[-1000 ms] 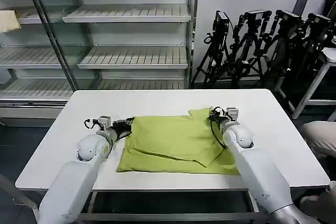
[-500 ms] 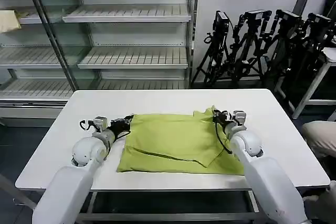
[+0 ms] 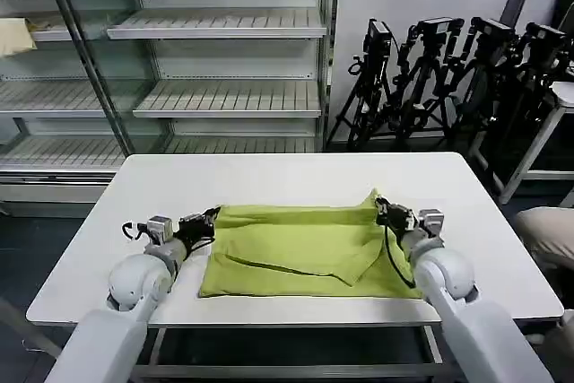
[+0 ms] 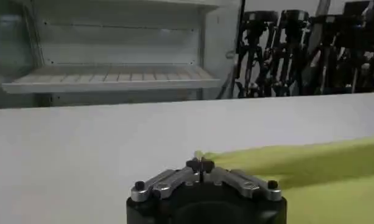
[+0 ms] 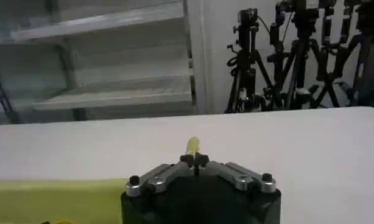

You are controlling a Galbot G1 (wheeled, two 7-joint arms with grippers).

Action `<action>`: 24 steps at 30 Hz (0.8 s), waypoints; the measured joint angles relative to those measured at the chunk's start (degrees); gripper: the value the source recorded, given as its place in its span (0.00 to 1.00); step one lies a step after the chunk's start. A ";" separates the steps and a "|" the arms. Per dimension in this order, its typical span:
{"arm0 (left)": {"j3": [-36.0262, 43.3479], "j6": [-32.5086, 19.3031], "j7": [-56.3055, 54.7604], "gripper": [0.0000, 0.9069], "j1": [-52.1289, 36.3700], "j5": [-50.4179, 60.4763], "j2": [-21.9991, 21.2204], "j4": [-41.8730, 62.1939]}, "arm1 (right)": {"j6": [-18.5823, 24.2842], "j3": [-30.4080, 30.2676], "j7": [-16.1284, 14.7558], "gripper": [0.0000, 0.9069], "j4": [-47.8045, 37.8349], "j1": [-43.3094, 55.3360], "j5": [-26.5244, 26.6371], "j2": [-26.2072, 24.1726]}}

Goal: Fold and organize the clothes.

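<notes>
Both hands, left (image 3: 212, 216) and right (image 3: 380, 207), pinch the lime T-shirt's (image 3: 305, 248) far corners above the table (image 3: 269, 172).

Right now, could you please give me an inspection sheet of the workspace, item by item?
Surface: white table, bare on the far half.
Job's things: lime T-shirt, partly folded, its far edge lifted and stretched between both hands.
Clutter: nothing seen on the table.
Grippers: left hand shut on the T-shirt's far left corner; right hand shut on the far right corner.
Cables: black leads looped at the right wrist, over the shirt; more at the left wrist.
Surroundings: bare display shelves behind the table; black tripods to the right.
</notes>
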 measured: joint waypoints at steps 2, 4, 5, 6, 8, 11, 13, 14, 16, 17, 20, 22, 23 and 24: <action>-0.41 0.06 -0.15 0.01 1.24 0.52 -0.32 -1.24 | 0.21 0.92 -0.20 0.00 1.74 -2.25 -0.52 -0.15; -0.50 0.04 -0.18 0.01 2.45 0.98 -0.52 -2.42 | 0.40 1.69 -0.41 0.00 3.15 -4.26 -0.93 -0.30; -0.51 -0.07 -0.20 0.01 3.06 1.25 -0.53 -3.02 | 0.57 2.21 -0.46 0.00 3.97 -5.43 -1.19 -0.45; -0.51 -0.14 -0.25 0.01 3.59 1.54 -0.52 -3.56 | 0.69 2.62 -0.47 0.00 4.63 -6.42 -1.33 -0.62; -0.51 -0.17 -0.35 0.01 4.68 2.01 -0.43 -4.78 | 0.84 3.57 -0.52 0.00 6.12 -8.52 -1.62 -1.05; -0.60 -0.04 -0.61 0.01 6.17 2.51 -0.24 -6.36 | 1.04 4.70 -0.60 0.00 7.98 -11.27 -2.05 -1.33; -0.80 0.13 -0.82 0.01 7.05 2.79 -0.16 -7.31 | 1.25 5.57 -0.63 0.00 9.18 -12.97 -2.42 -1.33; -0.95 0.19 -0.94 0.01 7.40 2.91 -0.07 -7.76 | 1.35 6.04 -0.63 0.00 9.77 -13.82 -2.57 -1.33; -1.27 0.24 -1.11 0.01 8.26 3.24 0.06 -8.65 | 1.52 6.92 -0.78 0.00 10.76 -15.37 -2.74 -1.32; -1.37 0.26 -1.16 0.01 8.71 3.44 0.13 -9.08 | 1.59 7.43 -0.93 0.00 11.31 -16.26 -2.87 -1.26; -1.64 0.37 -1.28 0.01 10.06 4.10 0.15 -10.44 | 1.96 8.57 -1.38 0.00 12.50 -18.49 -3.40 -1.03; -1.70 0.42 -1.30 0.01 10.91 4.63 0.00 -11.23 | 2.21 8.91 -1.72 0.00 12.79 -19.77 -3.84 -0.80; -1.74 0.42 -1.31 0.01 11.31 4.89 -0.03 -11.60 | 2.41 9.03 -1.95 0.00 12.94 -20.37 -4.14 -0.62; -1.81 0.42 -1.33 0.01 11.78 5.17 -0.06 -11.89 | 2.59 9.10 -2.13 0.00 13.06 -20.83 -4.41 -0.44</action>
